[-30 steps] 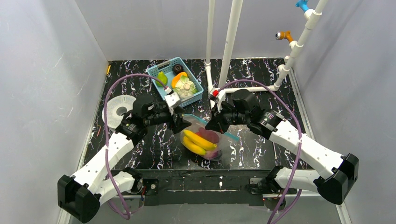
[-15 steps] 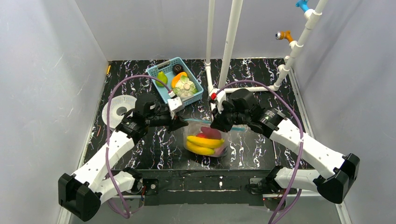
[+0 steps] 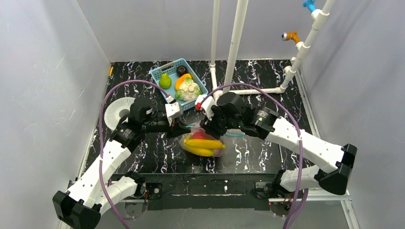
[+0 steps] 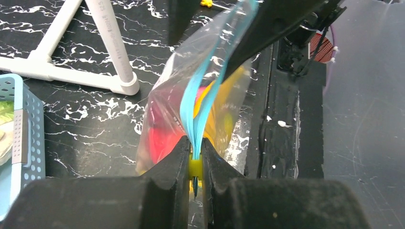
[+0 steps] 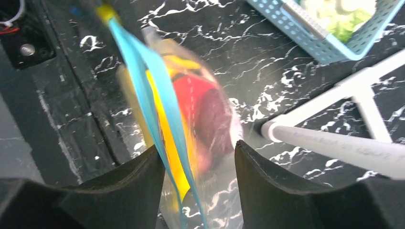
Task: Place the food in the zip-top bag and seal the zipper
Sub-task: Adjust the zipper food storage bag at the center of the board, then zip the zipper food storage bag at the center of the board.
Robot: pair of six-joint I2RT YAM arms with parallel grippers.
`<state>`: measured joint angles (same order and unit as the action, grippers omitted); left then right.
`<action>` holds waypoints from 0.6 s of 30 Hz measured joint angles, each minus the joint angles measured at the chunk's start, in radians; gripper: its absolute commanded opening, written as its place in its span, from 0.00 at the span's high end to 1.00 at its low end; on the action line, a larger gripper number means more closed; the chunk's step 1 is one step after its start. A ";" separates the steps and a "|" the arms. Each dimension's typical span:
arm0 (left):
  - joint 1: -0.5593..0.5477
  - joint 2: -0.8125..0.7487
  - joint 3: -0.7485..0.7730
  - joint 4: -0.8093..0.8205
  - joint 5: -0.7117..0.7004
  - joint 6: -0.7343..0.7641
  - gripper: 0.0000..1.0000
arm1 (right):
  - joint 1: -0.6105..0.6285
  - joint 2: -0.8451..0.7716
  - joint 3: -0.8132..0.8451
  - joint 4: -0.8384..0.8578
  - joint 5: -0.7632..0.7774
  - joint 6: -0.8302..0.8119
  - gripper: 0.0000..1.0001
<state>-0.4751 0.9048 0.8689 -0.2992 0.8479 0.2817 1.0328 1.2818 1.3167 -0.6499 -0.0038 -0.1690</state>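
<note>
The clear zip-top bag (image 3: 204, 143) hangs upright just over the table between both grippers, with the yellow banana (image 3: 205, 144) and the red apple (image 3: 199, 135) inside. My left gripper (image 4: 195, 157) is shut on the near end of the teal-blue zipper (image 4: 200, 95), pinching both strips together at a small yellow tab. My right gripper (image 5: 199, 162) is open and straddles the zipper (image 5: 143, 81) near its other end; the strip runs close along one finger, apart from the other. Behind the strip, the right wrist view shows the banana (image 5: 168, 143), the apple (image 5: 196, 107) and a purple piece (image 5: 218, 125).
The light-blue basket (image 3: 161, 87) behind the bag holds a green pear (image 3: 165, 81) and a cabbage (image 3: 190, 89). White pipe uprights (image 3: 236, 43) stand at the back, their foot close to the right gripper (image 5: 334, 148). A white round disc (image 3: 119, 109) lies at the left.
The left gripper closed on the zipper's end. The right gripper has opened over the bag. The bag now hangs upright and a little further left.
</note>
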 measured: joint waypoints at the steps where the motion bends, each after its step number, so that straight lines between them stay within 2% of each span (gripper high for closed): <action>1: 0.000 -0.001 0.005 -0.008 0.004 0.000 1.00 | 0.007 0.018 0.022 -0.001 0.020 -0.008 0.38; 5: 0.000 -0.002 0.017 -0.026 0.000 -0.008 1.00 | 0.045 0.091 0.093 0.001 0.097 -0.032 0.40; 6: 0.000 -0.002 0.018 -0.030 -0.003 -0.011 1.00 | 0.058 0.105 0.100 0.002 0.119 -0.038 0.50; 7: 0.000 -0.001 0.020 -0.037 -0.009 -0.015 1.00 | 0.073 0.118 0.103 0.005 0.143 -0.045 0.67; 8: 0.000 0.000 0.023 -0.046 -0.014 -0.017 1.00 | 0.088 0.129 0.103 0.007 0.163 -0.055 0.78; 11: 0.011 0.000 0.035 -0.073 -0.019 -0.016 1.00 | 0.117 0.137 0.100 0.023 0.211 -0.051 0.96; 14: 0.008 0.003 0.050 -0.080 -0.023 -0.012 1.00 | 0.132 0.127 0.080 0.048 0.229 -0.091 0.99; 15: 0.008 0.002 0.050 -0.084 -0.024 -0.010 0.92 | 0.134 0.123 0.069 0.053 0.230 -0.100 0.99; 17: 0.008 0.001 0.050 -0.091 -0.029 -0.008 0.59 | 0.134 0.103 0.038 0.065 0.210 -0.121 0.99; 18: 0.007 0.000 0.050 -0.089 -0.034 -0.007 0.46 | 0.130 0.090 0.023 0.070 0.195 -0.127 0.99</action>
<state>-0.4677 0.9049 0.9185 -0.3881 0.8138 0.2746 1.1623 1.3721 1.3401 -0.5804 0.1907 -0.2964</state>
